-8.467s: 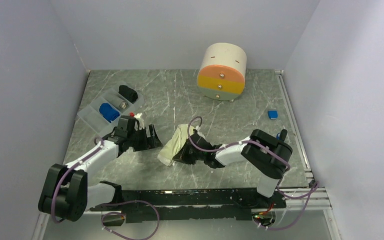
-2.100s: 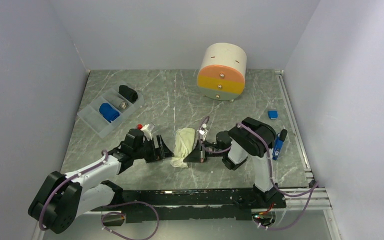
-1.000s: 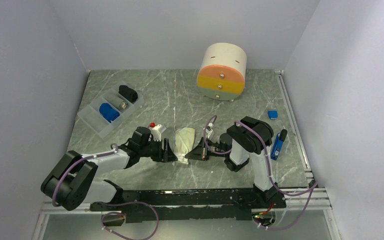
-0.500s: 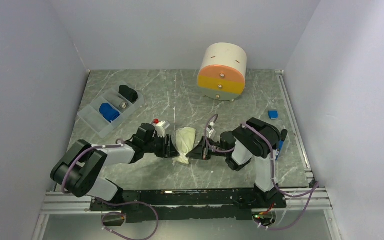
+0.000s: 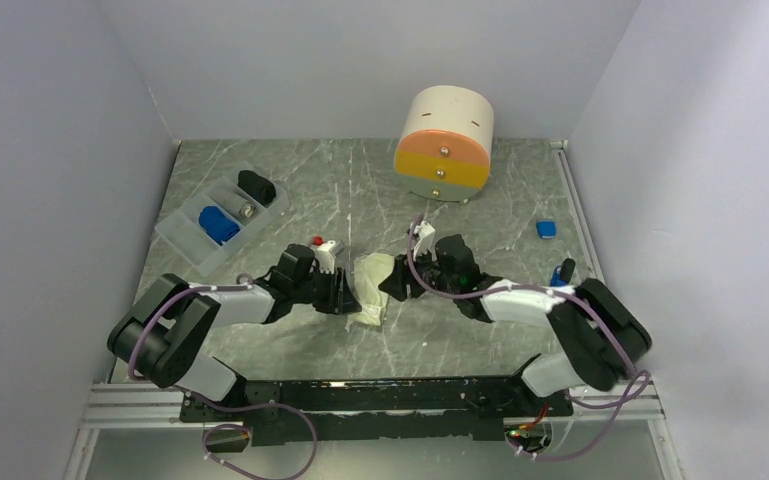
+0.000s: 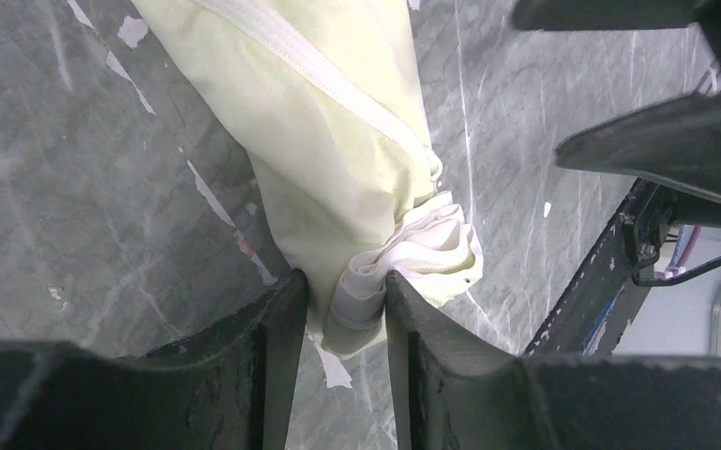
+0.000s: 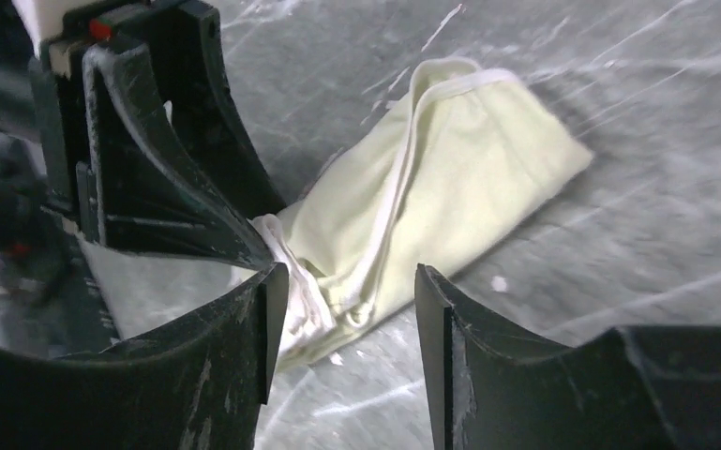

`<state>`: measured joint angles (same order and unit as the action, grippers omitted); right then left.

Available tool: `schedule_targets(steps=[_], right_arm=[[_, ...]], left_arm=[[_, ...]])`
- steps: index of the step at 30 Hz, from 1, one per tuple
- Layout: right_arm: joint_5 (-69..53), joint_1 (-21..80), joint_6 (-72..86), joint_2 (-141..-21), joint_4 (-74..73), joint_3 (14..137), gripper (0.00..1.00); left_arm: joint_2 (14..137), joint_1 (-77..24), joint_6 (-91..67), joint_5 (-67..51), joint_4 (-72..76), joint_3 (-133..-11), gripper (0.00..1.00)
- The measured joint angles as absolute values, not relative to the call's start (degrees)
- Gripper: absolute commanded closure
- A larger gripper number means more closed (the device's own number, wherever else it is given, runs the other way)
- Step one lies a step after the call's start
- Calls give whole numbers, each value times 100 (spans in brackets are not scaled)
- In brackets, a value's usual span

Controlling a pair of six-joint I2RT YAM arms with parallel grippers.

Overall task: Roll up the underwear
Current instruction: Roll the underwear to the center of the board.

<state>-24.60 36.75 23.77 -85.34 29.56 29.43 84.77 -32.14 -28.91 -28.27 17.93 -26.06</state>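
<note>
The cream-yellow underwear (image 5: 372, 288) lies folded into a long strip on the table's middle. My left gripper (image 5: 350, 298) reaches in from the left, and its jaws pinch the bunched white waistband end (image 6: 375, 281) of that underwear (image 6: 328, 122). My right gripper (image 5: 392, 285) stands open just right of the strip. The cloth (image 7: 450, 178) lies a little ahead of the right gripper (image 7: 342, 277) and no finger touches it. The royal blue underwear (image 5: 218, 224) sits rolled in a grey tray (image 5: 188, 243) at the left.
A black rolled bundle (image 5: 256, 185) lies in the same tray. A round cream drawer unit (image 5: 444, 143) with orange and yellow fronts stands at the back. A small blue object (image 5: 546, 229) lies near the right rail. The left arm's fingers (image 7: 150, 150) crowd the right wrist view.
My right gripper has opened, let go of the cream underwear and drawn back as it rose. My left gripper has moved right and closed on the strip's near end.
</note>
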Motion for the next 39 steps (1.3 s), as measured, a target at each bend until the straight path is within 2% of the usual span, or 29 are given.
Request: schedule_targets(steps=[1,3,4,6,9,14,17,20,22,26,31,39], right_arm=[[-2215,3750,2005,-8300,2740,2930,37],[-1815,3896,1435,-7874,2591,2814,20],[-1608,3968,1245,-7697,2620,2718,20],[-1192,4010,1063,-7575,2705,2576,41],[-930,3968,961,-8027,2436,2762,53],[-932,3999,696,-8914,2071,3395,49],[-740,4211,416,-8613,2453,3050,42],[-388,4554,-10,-7815,3050,2408,44],[-307,4663,-305,-7470,3319,2239,40],[-432,5026,-1494,-7314,3269,2296,42],[-504,6075,-2829,-7354,2864,2283,51],[-499,6580,-3721,-7894,2635,2333,58]], left_arm=[[8493,-3218,-2888,-2829,1782,-2620,57],[8514,-3223,-2884,-2847,1750,-2652,57],[8530,-3223,-2871,-2860,1734,-2672,57],[8580,-3223,-2853,-2884,1686,-2738,57],[8611,-3229,-2825,-2904,1601,-2803,57],[8641,-3234,-2797,-2917,1500,-2867,57],[8680,-3234,-2783,-2943,1463,-2919,57],[8685,-3234,-2773,-2958,1450,-2926,58],[8687,-3234,-2768,-2969,1450,-2928,58],[8711,-3234,-2768,-2978,1428,-2952,58],[8746,-3234,-2762,-3013,1334,-3020,58],[8783,-3234,-2759,-3033,1240,-3085,58]])
